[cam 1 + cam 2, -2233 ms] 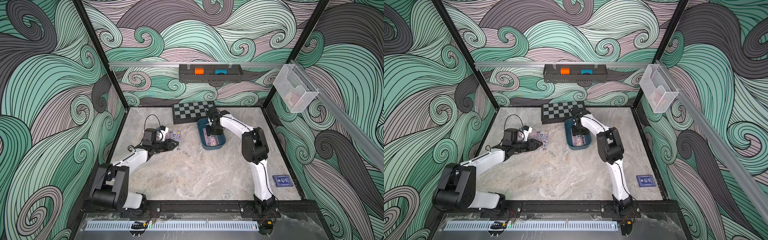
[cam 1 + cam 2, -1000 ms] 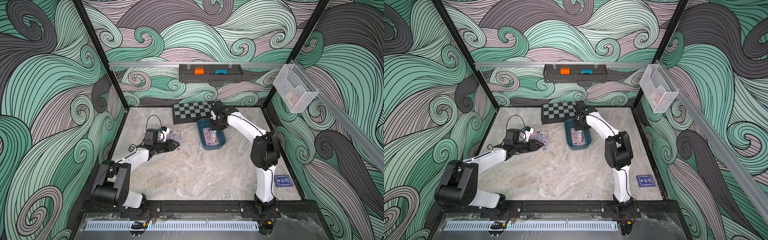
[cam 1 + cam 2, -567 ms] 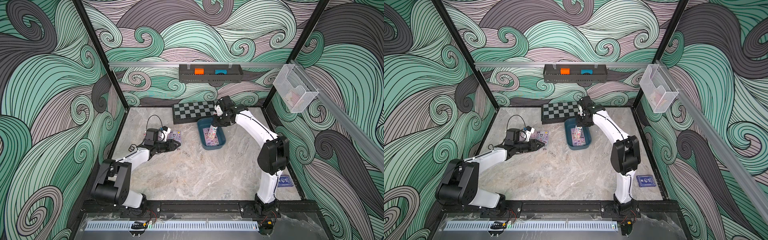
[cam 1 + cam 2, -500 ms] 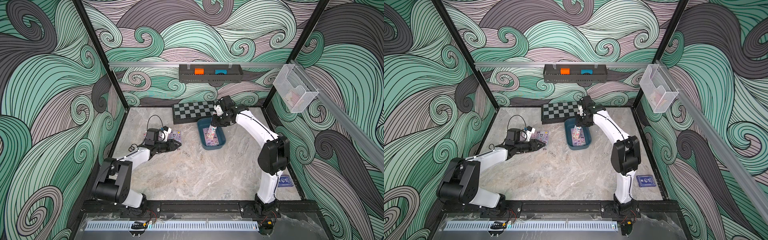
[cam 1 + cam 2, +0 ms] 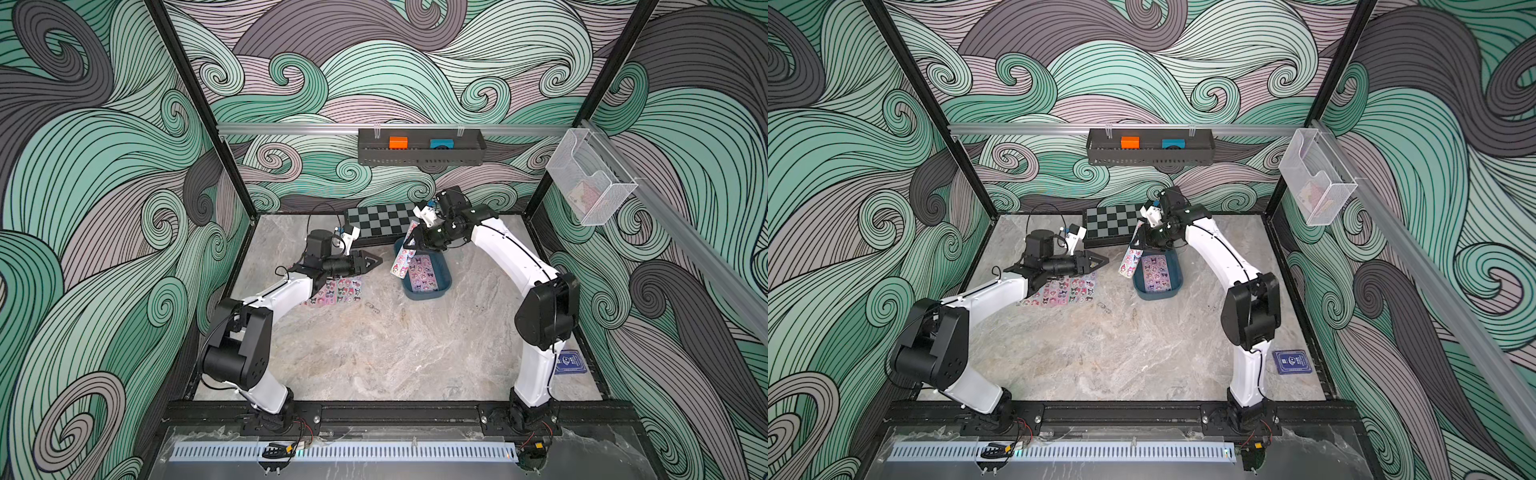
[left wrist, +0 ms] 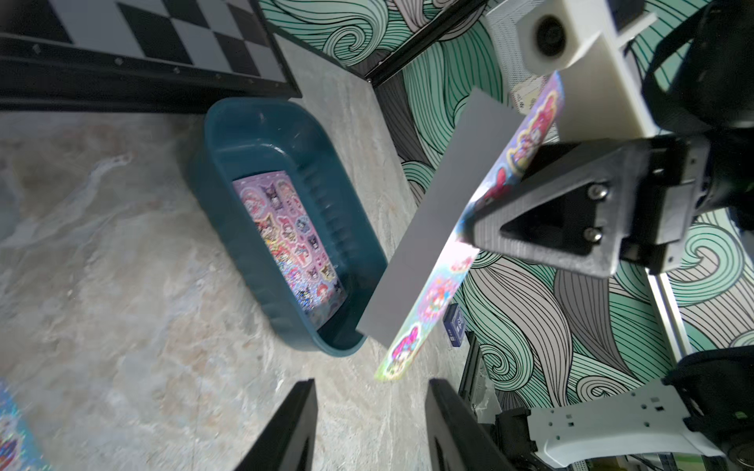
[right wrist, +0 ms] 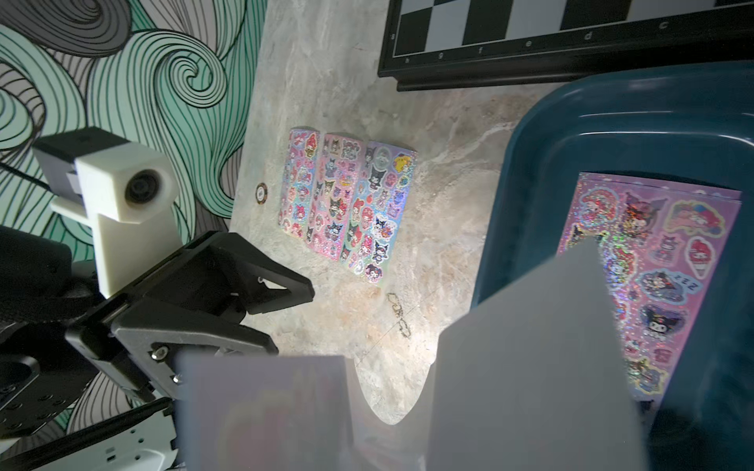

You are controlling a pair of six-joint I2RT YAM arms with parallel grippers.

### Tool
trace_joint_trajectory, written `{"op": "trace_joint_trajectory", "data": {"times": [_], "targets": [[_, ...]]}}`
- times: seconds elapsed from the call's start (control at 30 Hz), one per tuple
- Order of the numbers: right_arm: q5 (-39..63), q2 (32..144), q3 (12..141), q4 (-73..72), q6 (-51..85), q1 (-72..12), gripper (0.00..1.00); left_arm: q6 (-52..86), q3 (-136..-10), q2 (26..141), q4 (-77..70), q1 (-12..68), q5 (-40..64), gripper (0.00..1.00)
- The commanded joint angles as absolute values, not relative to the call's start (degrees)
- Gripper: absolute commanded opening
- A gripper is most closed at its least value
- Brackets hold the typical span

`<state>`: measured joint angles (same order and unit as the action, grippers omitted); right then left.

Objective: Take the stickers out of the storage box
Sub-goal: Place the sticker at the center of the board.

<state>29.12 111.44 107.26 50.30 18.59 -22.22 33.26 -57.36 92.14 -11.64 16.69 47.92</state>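
The storage box (image 5: 432,296) (image 5: 1158,296) is a dark teal tub in front of the chessboard, and stickers (image 5: 422,272) (image 5: 1155,272) (image 6: 289,236) (image 7: 653,265) lie flat in it. My right gripper (image 5: 411,241) (image 5: 1140,239) is shut on one sticker sheet (image 5: 403,259) (image 5: 1131,258) (image 6: 432,244), which hangs above the box's left rim. Its grey back (image 7: 530,367) hides the right jaws in the right wrist view. Three sheets (image 5: 340,291) (image 5: 1067,291) (image 7: 347,204) lie side by side on the table. Above them my left gripper (image 5: 376,261) (image 5: 1102,261) (image 6: 371,428) (image 7: 291,320) is open and empty, close to the hanging sheet.
A chessboard (image 5: 378,220) lies at the back, touching the box. A dark blue card box (image 5: 571,362) sits by the right arm's base. A small chain (image 5: 372,306) and a round token (image 7: 262,191) lie near the table sheets. Wall tray (image 5: 419,147) and clear bin (image 5: 590,183) hang above.
My right gripper has lifted a sheet out of the box and carried it up and to the left. My left gripper has risen off the table sheets and swung toward it.
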Motion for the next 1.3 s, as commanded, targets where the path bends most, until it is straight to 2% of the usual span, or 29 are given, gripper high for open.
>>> {"op": "trace_joint_trajectory", "data": {"times": [0.0,0.53,0.97,1.03,1.2,1.27], "targets": [[33.4,112.6,109.4,50.2,18.6,-22.8,0.39,33.6,-59.7,93.0,-11.1,17.6,49.5,0.48],[37.4,113.9,110.9,49.9,18.3,-23.6,0.39,32.4,-63.8,95.1,-8.7,20.6,51.1,0.47],[37.9,115.2,111.4,49.4,18.6,-23.6,0.39,36.9,-63.3,94.9,-13.3,21.8,53.1,0.44],[38.1,115.2,111.3,49.2,18.6,-23.6,0.39,36.9,-63.5,95.3,-13.6,22.0,53.3,0.37],[37.8,115.3,111.5,49.0,18.7,-23.6,0.39,36.8,-63.5,95.5,-13.3,22.1,52.9,0.11],[37.5,115.5,111.8,49.0,18.7,-23.6,0.40,36.5,-63.5,95.2,-12.8,22.1,52.6,0.07]]}}
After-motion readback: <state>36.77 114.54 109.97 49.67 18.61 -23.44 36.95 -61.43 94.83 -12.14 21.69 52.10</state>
